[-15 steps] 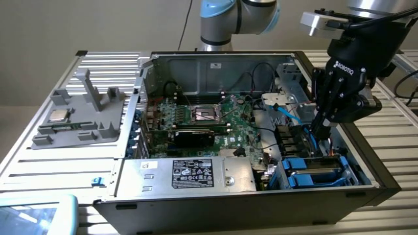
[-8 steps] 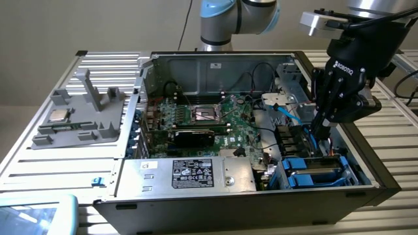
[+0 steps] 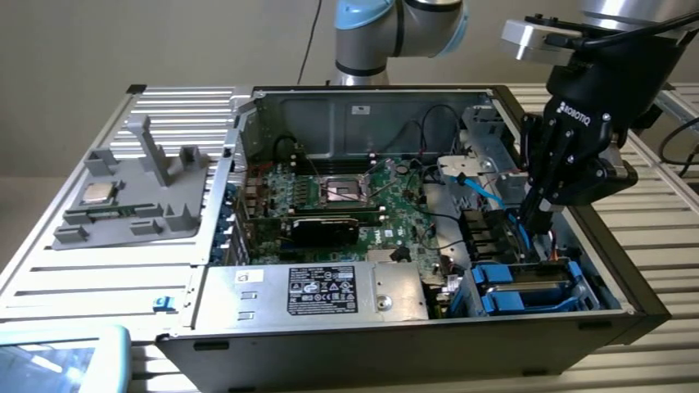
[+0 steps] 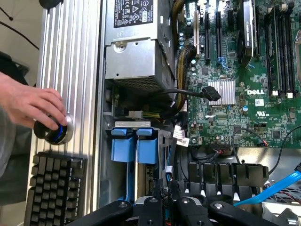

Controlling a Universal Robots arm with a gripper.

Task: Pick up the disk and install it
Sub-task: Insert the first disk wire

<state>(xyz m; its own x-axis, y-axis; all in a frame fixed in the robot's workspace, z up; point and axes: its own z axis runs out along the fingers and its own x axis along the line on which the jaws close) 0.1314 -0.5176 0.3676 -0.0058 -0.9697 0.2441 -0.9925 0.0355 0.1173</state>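
Tool (image 3: 535, 219) nearly closed above disk (image 3: 526, 286), case wall (image 3: 611, 270) beside.

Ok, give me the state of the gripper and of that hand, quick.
Gripper: jaws closed, low over the disk; a grip cannot be told.
Person's hand: resting on a round black knob.

Ext cam: high, oblique; wrist cam: close, downward; both see blue drive bay (image 3: 526, 286).
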